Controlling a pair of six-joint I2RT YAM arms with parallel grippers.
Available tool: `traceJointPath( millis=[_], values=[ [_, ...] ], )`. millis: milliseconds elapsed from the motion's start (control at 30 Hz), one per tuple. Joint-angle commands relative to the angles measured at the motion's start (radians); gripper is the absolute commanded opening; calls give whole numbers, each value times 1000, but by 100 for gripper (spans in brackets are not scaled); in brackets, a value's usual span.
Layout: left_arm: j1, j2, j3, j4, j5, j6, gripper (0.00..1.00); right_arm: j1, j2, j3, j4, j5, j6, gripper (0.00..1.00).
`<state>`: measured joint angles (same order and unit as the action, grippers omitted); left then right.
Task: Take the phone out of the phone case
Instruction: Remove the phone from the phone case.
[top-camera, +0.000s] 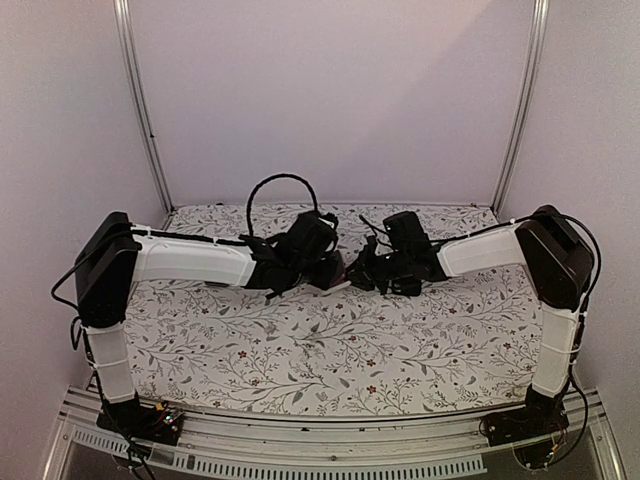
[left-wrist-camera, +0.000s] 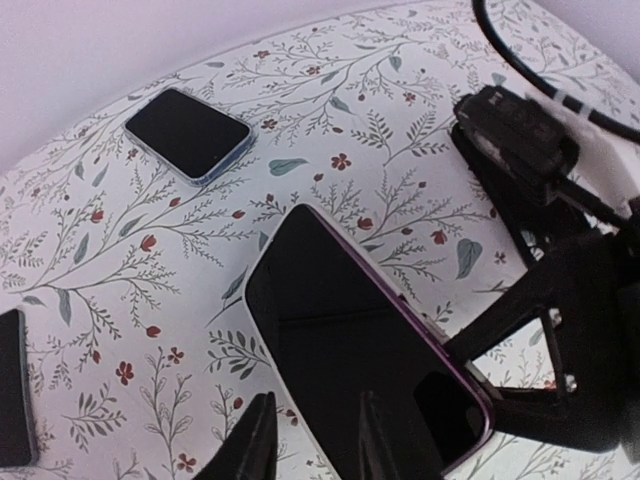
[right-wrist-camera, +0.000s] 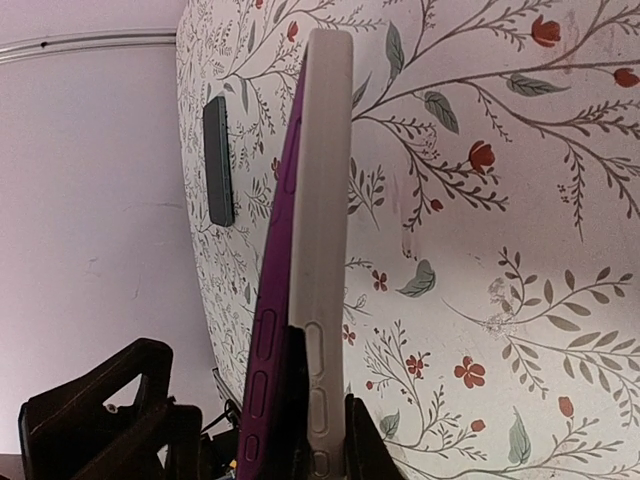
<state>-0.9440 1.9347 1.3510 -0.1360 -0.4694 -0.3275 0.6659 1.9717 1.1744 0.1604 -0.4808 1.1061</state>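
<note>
The phone (left-wrist-camera: 350, 340) has a black screen and a purple frame and sits tilted above the floral table. Its pale grey case (right-wrist-camera: 325, 220) stands edge-on beside the purple phone (right-wrist-camera: 275, 300), with that side peeled apart. My right gripper (right-wrist-camera: 322, 425) is shut on the case's side wall, one finger between phone and case. Its black fingers (left-wrist-camera: 520, 310) reach the phone's right edge. My left gripper (left-wrist-camera: 318, 440) is open, one finger over the screen and one past the phone's left edge. In the top view both grippers, left (top-camera: 325, 272) and right (top-camera: 365, 272), meet mid-table and hide most of the phone.
A second phone with a blue edge (left-wrist-camera: 188, 134) lies face up farther off on the table. A dark phone (left-wrist-camera: 12, 390) lies at the left edge of the left wrist view. A dark phone (right-wrist-camera: 218, 160) also shows far off in the right wrist view. White walls enclose the table.
</note>
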Motion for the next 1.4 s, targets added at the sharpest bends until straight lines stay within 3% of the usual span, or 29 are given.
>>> traceJointPath(
  millis=[0, 167, 300, 1367],
  values=[
    [21, -55, -16, -19, 85, -3, 37, -11, -49, 49, 16, 4, -31, 0],
    [40, -92, -40, -19, 166, 20, 54, -10, -40, 88, -41, 9, -58, 0],
    [45, -87, -21, -36, 214, 44, 61, -11, -33, 109, -74, 18, -72, 0],
    [13, 46, 96, -113, 177, 97, 65, -9, -31, 165, -110, 12, -95, 0]
  ],
)
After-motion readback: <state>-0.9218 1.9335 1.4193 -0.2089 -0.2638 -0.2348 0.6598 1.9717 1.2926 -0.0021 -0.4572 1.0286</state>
